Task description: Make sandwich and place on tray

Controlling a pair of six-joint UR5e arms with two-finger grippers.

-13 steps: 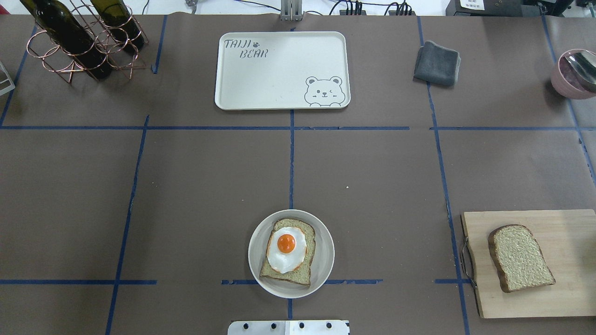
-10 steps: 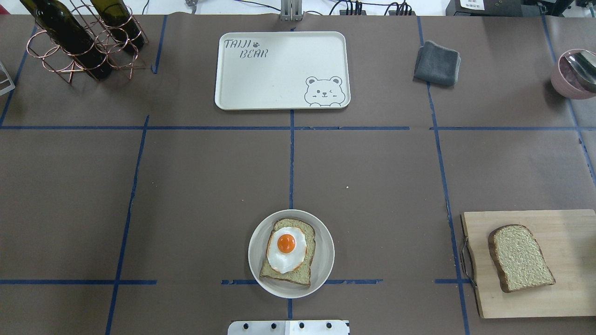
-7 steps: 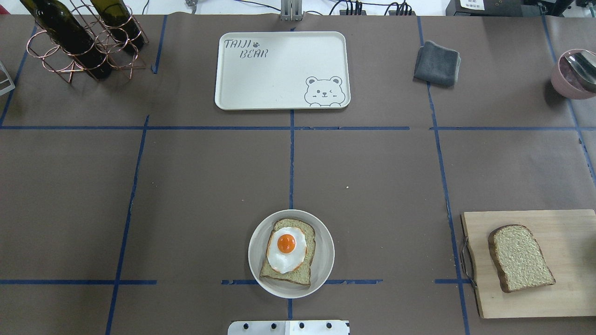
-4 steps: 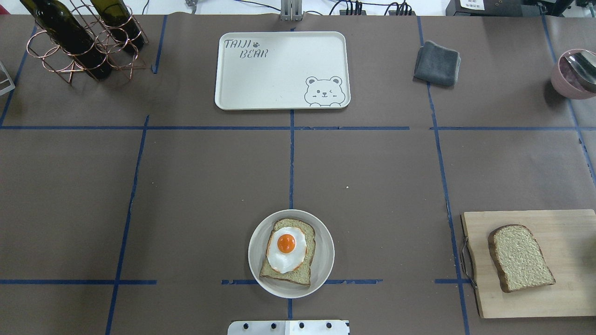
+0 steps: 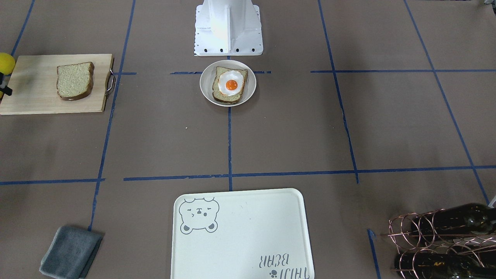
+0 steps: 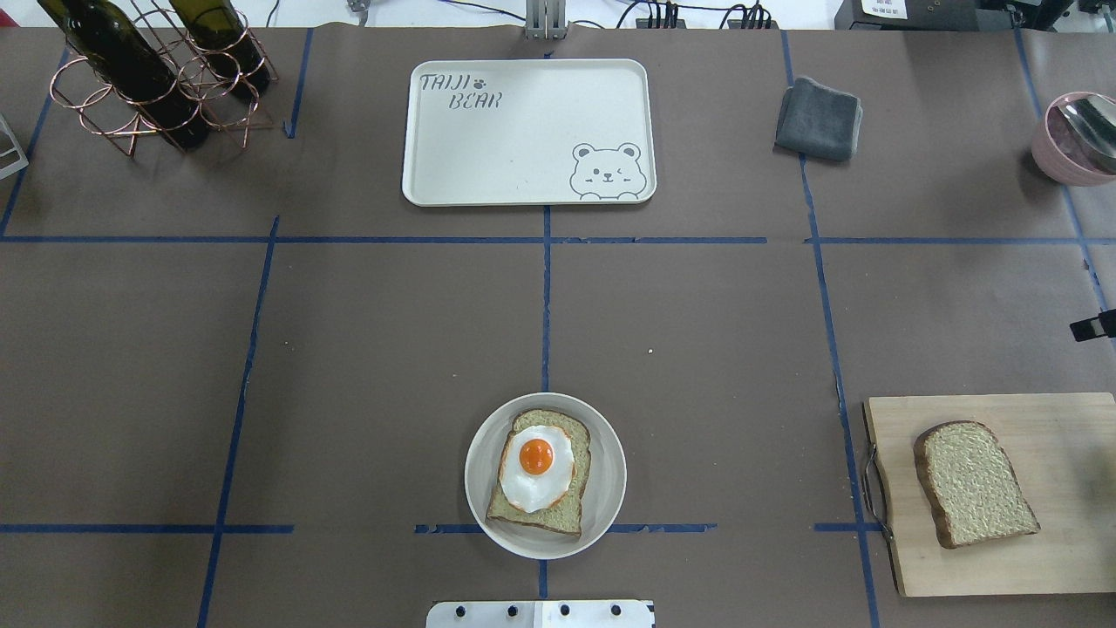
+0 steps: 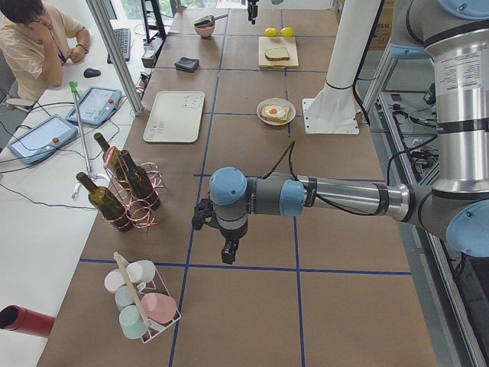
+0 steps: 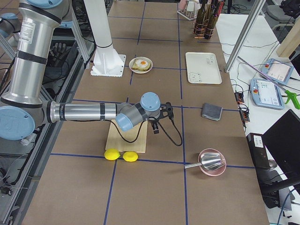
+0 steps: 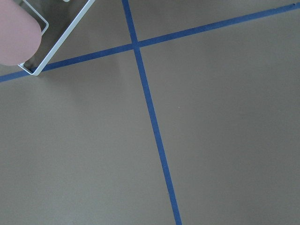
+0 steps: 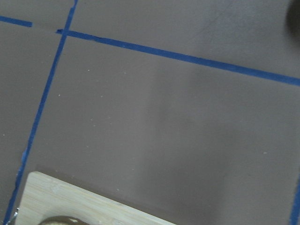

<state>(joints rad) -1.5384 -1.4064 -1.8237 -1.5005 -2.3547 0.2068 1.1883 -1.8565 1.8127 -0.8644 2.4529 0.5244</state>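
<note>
Since half a second ago a small black piece of the right gripper (image 6: 1093,326) has come into the overhead view at its right edge; everything on the table lies as it did. Seen from the table's right end, that gripper points down over bare brown table paper, just off the far edge of the light wooden cutting board with a metal handle (image 6: 1046,558). Its fingers are spread. The left gripper (image 7: 228,254) shows only from the table's left end, pointing down above a blue tape line near a white wire rack of pastel cups (image 7: 142,306); it is open too.

On the board lies a brown-crusted wholemeal bread slice (image 6: 974,482), flat. Well apart from it, close to the robot's base, a small white round bowl (image 6: 476,488) holds the other bread slice (image 6: 562,515) with a white fried egg with an orange yolk (image 6: 534,467) on top. The egg is uncovered, the two slices not yet brought together. The large white rounded-rectangle tray with a grey bear face (image 6: 523,139) sits across the table from the bowl.

Further out are a folded grey cloth (image 6: 818,119), a copper wire rack with dark bottles (image 6: 148,87), a pink bowl with a metal scoop (image 6: 1068,144) and two yellow lemons (image 8: 119,155) beside the board.
</note>
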